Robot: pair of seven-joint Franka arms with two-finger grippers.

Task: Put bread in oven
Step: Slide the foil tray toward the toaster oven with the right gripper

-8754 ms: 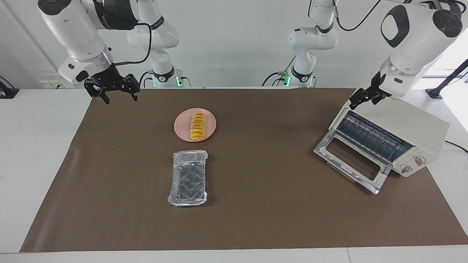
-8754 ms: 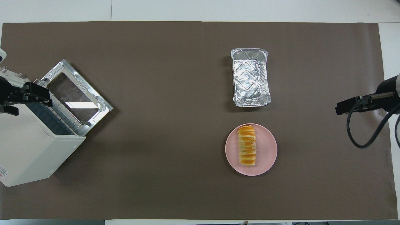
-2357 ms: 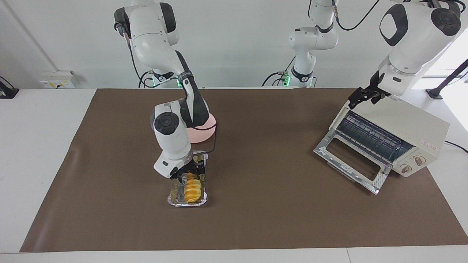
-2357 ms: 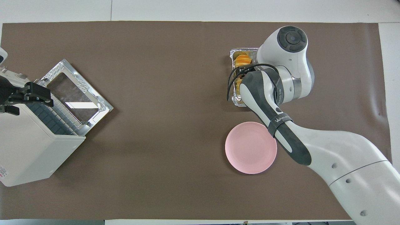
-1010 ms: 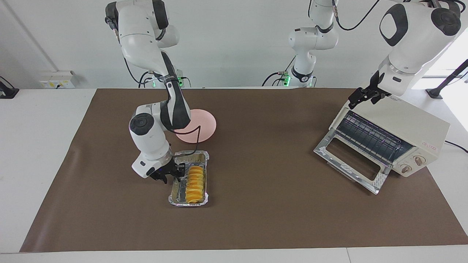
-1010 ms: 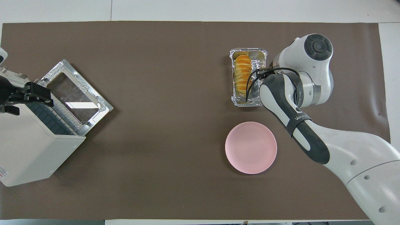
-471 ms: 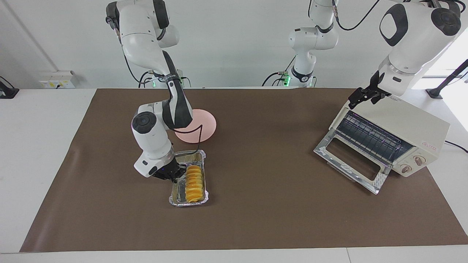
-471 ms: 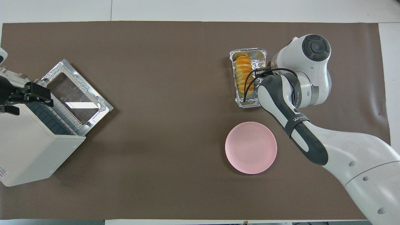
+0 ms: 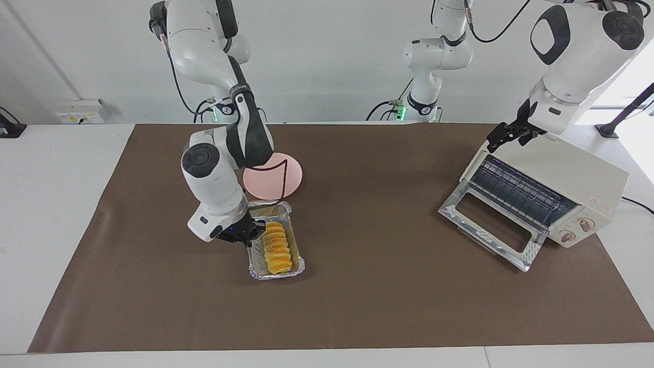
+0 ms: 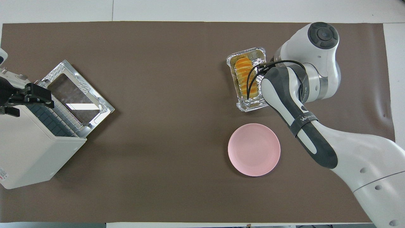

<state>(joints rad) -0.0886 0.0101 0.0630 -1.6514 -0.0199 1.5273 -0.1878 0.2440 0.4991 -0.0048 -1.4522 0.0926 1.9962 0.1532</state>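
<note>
The bread [image 9: 277,247] [image 10: 244,76], a ridged golden loaf, lies lengthwise in the crinkled foil tray [image 9: 276,276] [image 10: 253,106]. My right gripper [image 9: 245,233] is shut on the tray's long rim, on the side toward the right arm's end of the table. The tray hangs askew just above the brown mat. In the overhead view the right wrist hides that grip. The cream oven [image 9: 562,179] [image 10: 28,152] stands at the left arm's end, its glass door [image 9: 490,225] dropped open and the wire rack showing. My left gripper [image 9: 511,134] [image 10: 47,96] waits open over the oven's top corner.
An empty pink plate [image 9: 278,179] [image 10: 254,149] lies nearer to the robots than the tray. A brown mat [image 9: 383,306] covers the table between the tray and the oven.
The right gripper closed on the tray's rim. The tray, with the bread in it, has since turned and shifted a little toward the left arm's end. The left arm has not moved.
</note>
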